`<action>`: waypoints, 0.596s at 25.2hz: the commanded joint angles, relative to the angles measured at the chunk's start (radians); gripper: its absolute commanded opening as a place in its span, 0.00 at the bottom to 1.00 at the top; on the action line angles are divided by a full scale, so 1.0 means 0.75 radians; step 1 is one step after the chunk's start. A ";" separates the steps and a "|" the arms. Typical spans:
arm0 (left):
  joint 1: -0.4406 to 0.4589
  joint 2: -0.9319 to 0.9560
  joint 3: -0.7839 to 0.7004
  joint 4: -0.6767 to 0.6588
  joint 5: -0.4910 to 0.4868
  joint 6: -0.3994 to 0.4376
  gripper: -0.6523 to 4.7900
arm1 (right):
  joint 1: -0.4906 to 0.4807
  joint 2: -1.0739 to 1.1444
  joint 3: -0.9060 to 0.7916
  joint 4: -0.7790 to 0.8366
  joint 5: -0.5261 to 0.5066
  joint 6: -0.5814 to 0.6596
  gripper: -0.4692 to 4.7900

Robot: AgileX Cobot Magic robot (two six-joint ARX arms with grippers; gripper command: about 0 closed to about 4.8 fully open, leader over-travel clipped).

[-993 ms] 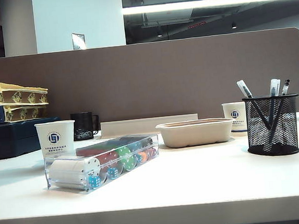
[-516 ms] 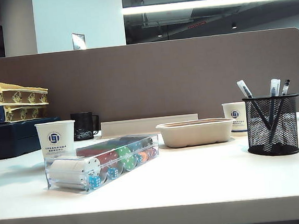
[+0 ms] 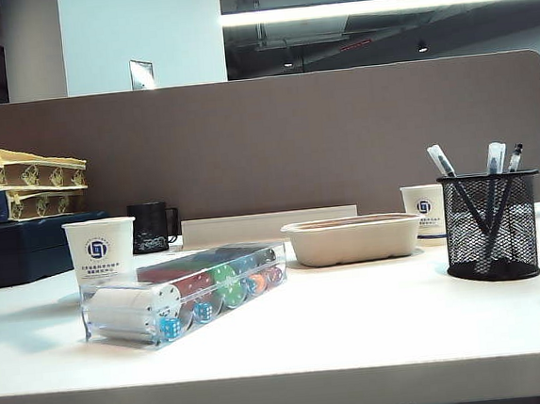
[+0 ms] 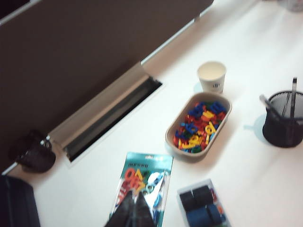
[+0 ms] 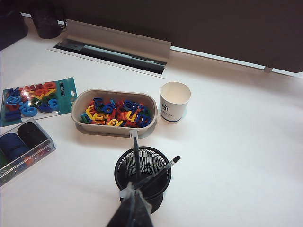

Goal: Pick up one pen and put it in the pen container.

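The black wire-mesh pen container (image 3: 492,225) stands at the right of the table, with a dark-barrelled pen (image 3: 515,158) and two white-capped pens leaning in it. From the right wrist the container (image 5: 142,176) lies ahead of and well below my right gripper (image 5: 135,196), whose jaws are shut; a dark pen (image 5: 164,169) slants across the rim and a pale pen top shows beside the jaws. My left gripper (image 4: 135,198) is shut and hangs high over a teal packet of letters (image 4: 144,182), far from the container (image 4: 283,120). Neither gripper shows in the exterior view.
A beige tray (image 5: 80,101) of coloured letters sits beside a white paper cup (image 5: 174,101). A clear box of chips (image 3: 188,292), another paper cup (image 3: 100,247) and a black mug (image 3: 151,227) stand left. A cable slot (image 5: 111,52) runs along the brown partition (image 3: 274,145).
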 commanded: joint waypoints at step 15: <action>0.122 -0.533 -0.659 0.252 0.026 -0.115 0.11 | 0.016 -0.020 0.005 0.001 0.002 -0.009 0.08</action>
